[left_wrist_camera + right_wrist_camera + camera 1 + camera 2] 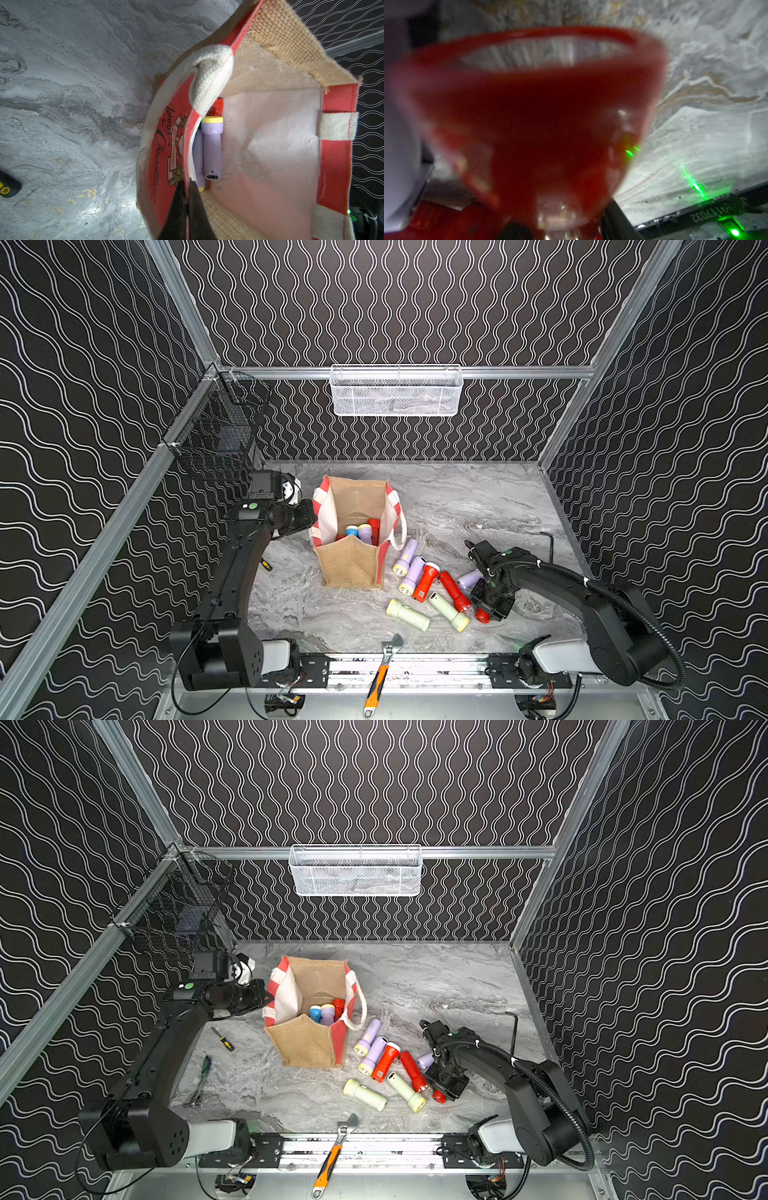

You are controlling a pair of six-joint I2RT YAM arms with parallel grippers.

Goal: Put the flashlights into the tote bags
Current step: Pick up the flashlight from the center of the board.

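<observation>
Left gripper [187, 183] pinches boxy tan burlap tote bag's [351, 568] rim; right gripper [485, 612], beside bag, straddles red plastic flashlight [529, 116], closure unclear.

Top views: mounted high over the near edge of the table [478, 497], facing down and toward the back wall [395, 302]. Whole table in frame in both top views, with the bag [353, 568] and the white basket [355, 871]. Nearly equal pictures, offset sideways only.

Left wrist view: close at the bag's rim, looking along the left tool [187, 182] into the bag; lilac flashlight [212, 145] inside, sharp. Shared with top views: bag's inside, strip of table beside it.

Right wrist view: very near, almost filled by a blurred red flashlight [529, 114], table behind. Shared with top views: that patch of table.
</observation>
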